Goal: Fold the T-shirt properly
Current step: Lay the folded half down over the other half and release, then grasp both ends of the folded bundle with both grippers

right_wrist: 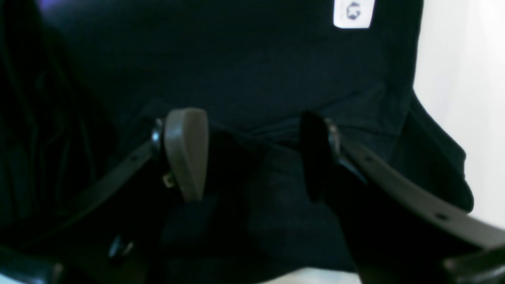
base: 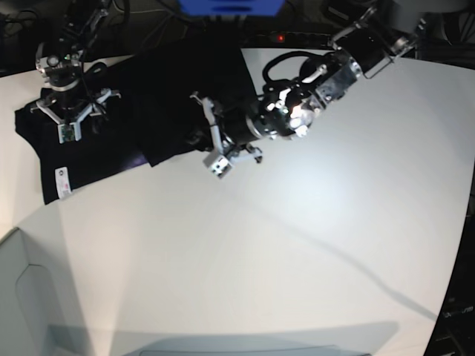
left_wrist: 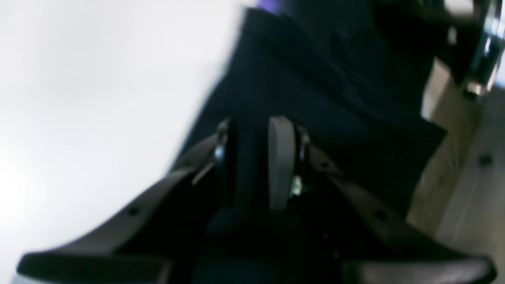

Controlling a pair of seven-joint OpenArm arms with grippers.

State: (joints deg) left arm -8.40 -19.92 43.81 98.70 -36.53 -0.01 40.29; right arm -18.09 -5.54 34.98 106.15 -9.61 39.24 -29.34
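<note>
Blurred T-shirt (left_wrist: 335,98), neckline cut off

You have a wide, smooth white counter (base: 297,245) with a rounded far edge, brightly lit and glaring near its middle. Long grey shadows cross it toward the near right corner. Beyond the far edge you see dark clutter and a blue box-like object (base: 230,6). Pale wooden floor (left_wrist: 465,189) shows off the counter's side.

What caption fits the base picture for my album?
Two robot arms work on a black T-shirt on a white table, left gripper pinching the cloth.
</note>
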